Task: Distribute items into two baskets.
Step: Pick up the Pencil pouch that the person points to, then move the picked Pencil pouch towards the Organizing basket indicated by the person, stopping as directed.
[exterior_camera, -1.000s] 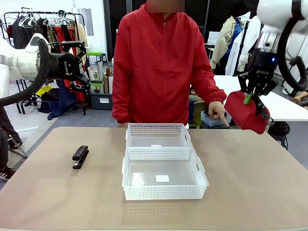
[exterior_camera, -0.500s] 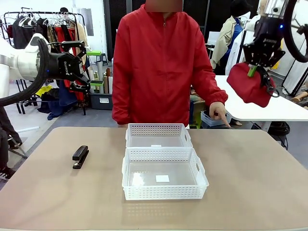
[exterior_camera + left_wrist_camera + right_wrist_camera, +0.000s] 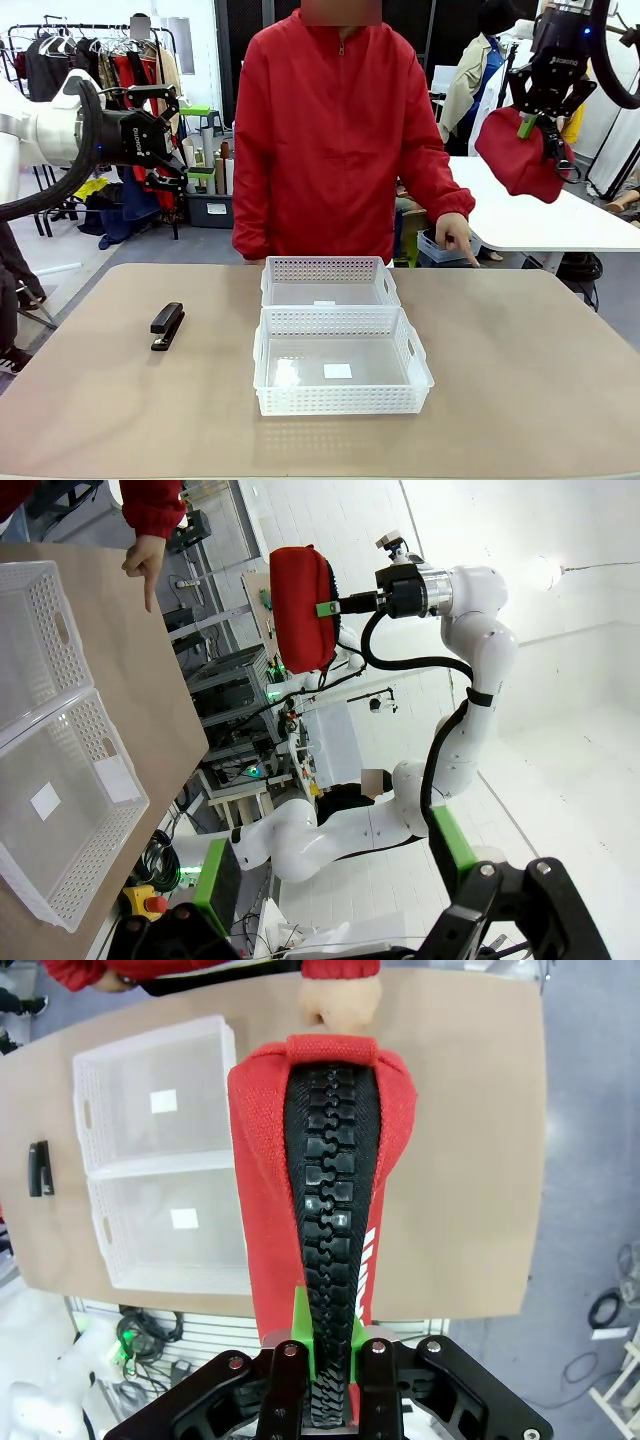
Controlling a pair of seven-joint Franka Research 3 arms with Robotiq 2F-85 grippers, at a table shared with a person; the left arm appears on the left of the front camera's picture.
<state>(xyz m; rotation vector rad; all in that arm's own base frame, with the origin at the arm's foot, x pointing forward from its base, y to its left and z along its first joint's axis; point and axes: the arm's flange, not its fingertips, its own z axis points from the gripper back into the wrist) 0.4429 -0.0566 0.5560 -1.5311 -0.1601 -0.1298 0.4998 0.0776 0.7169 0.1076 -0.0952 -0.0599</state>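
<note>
Right claw point(image 3: 529, 122) first, high in the upper right of the front view: it's clenched on the pouch point(image 3: 520, 160), green pads pinching the zipper edge. The red bag hangs below the fingers, well above the desk point(image 3: 520, 380). From the right wrist view, the claw point(image 3: 325, 1338) bites the near end of the black zipper and the pouch point(image 3: 262, 1170) stretches away up the middle of the frame. Past its far tip, at top centre, is the person's hand point(image 3: 340, 1000).

Across to the left claw point(image 3: 176, 138), upper left in the front view: jaws spread wide, nothing between them, held up off the desk. Its own wrist view has both fingers at the bottom edge, with the pouch point(image 3: 295, 610) and the right claw point(image 3: 335, 607) near the top centre.

Down on the desk, the two white baskets sit at centre, touching, the far basket point(image 3: 330, 268) behind the near basket point(image 3: 340, 398), a small label in each. The stapler point(image 3: 167, 325) lies at left, well apart from them. The person in red stands behind, one hand point(image 3: 455, 232) pointing down at right of centre.
</note>
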